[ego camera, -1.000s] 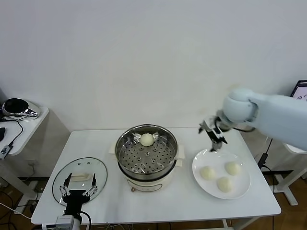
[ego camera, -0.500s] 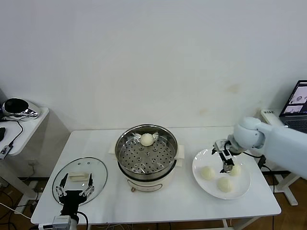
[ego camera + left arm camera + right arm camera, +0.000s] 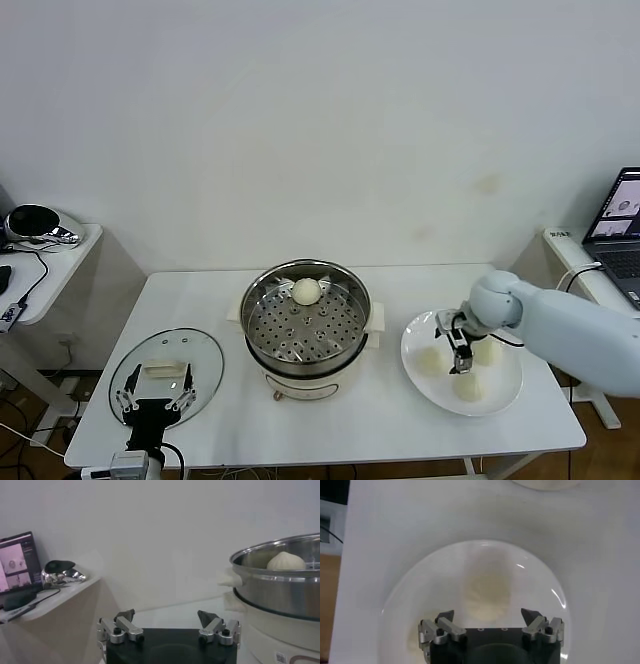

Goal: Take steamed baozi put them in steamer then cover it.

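Over the white plate [image 3: 505,385], the right gripper [image 3: 455,352] is held with fingers spread above a baozi [image 3: 486,591]. One bun [image 3: 306,290] is seated in the steamer [image 3: 306,330]; the glass cover [image 3: 165,368] lies by the open-fingered left gripper [image 3: 154,400]. A blurred, off-centre descent risks the bun being nudged aside.

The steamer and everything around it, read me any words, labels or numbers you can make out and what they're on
No text can be read anywhere.
Steamer: a small sticker low on its cream base, too small to read.
Laptop right of the table: pictures on its screen, any writing too blurred.
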Controlling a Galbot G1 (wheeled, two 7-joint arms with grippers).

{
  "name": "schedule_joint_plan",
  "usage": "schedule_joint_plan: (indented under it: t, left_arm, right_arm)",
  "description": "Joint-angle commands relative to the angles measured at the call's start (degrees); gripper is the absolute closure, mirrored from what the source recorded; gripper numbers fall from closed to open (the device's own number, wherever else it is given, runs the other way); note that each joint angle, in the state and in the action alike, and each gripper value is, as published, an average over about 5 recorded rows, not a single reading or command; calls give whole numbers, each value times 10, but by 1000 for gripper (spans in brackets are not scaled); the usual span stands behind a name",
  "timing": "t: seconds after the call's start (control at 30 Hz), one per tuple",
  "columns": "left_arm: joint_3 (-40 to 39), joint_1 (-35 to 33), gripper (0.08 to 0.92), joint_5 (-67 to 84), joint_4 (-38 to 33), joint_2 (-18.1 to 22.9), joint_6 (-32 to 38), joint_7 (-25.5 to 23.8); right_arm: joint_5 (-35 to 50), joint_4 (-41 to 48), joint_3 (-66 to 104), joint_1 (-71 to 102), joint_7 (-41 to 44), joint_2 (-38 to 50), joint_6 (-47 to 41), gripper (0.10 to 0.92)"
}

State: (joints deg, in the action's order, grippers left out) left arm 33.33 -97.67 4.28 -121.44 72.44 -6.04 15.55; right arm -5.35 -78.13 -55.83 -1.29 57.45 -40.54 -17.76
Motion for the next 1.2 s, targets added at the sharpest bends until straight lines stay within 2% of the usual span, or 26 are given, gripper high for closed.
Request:
schedule_joint_plan:
  t: [0.03,0.2,0.5,0.6,0.7,0.93,1.07,1.2]
  left_arm:
    - [0,0,177,0,1,0,0,0]
    - [-1,1,177,0,2,1,0,0]
    - [-1,2,177,0,0,1,0,0]
    - [-2,3,177,-1,-1,1,0,0]
    - [-3,4,177,-1,-1,0,0,0]
    - [-8,8,177,0,-2,-3,-1,0]
    - [-11,11,177,1,-1,-5,-1,-1]
    - [-12,14,177,3,-1,-8,-1,-1]
  right_arm:
    - [-16,36,28,41,-2,-32,5,203]
    - [-24,41,30,42,0,-35,6,247]
    - [-20,26,34,16,6,-19,9,422]
    - [-5,7,26,-20,11,-1,6,452]
    - [20,-21,12,-69,17,25,0,459]
    - [137,-87,-89,-280,26,65,-33,453]
    - [210,-116,-150,-403,20,40,-64,446]
    - [287,-138,-191,-476,-8,-24,-104,438]
